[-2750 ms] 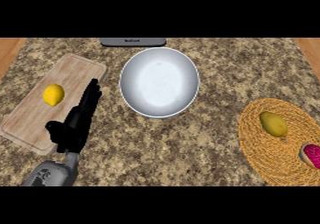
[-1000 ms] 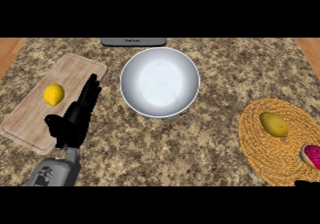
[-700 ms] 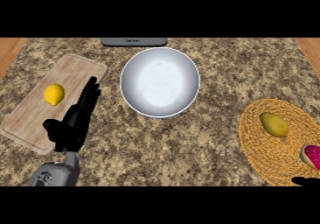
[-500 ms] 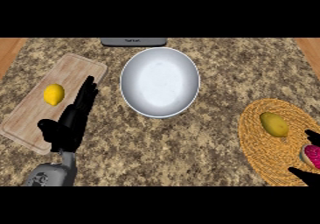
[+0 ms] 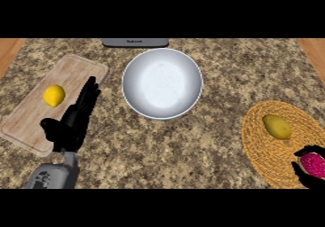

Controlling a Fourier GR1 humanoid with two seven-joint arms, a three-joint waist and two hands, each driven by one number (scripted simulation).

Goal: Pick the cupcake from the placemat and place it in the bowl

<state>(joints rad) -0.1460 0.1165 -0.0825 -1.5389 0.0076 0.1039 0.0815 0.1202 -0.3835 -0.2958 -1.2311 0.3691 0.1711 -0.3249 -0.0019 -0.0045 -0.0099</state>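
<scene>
The pink cupcake (image 5: pixel 315 164) is sitting at five o'clock on the woven placemat (image 5: pixel 263 150), just below a yellow-green fruit (image 5: pixel 277 126). It is probably light, soft and crushable, so gripping its sides low seems wisest. The right hand (image 5: pixel 308 174) is curling its fingers around it. The left hand (image 5: pixel 73 122) is resting, fingers straight, at nine o'clock.

Below me the speckled granite counter (image 5: pixel 217 128) fills the view. A white bowl (image 5: pixel 162 83) sits on it up the middle. To my left lies a wooden cutting board (image 5: pixel 34 128), angled. On my right is a round woven placemat (image 5: pixel 260 146). A grey device (image 5: pixel 136 42) lies at the far edge.
</scene>
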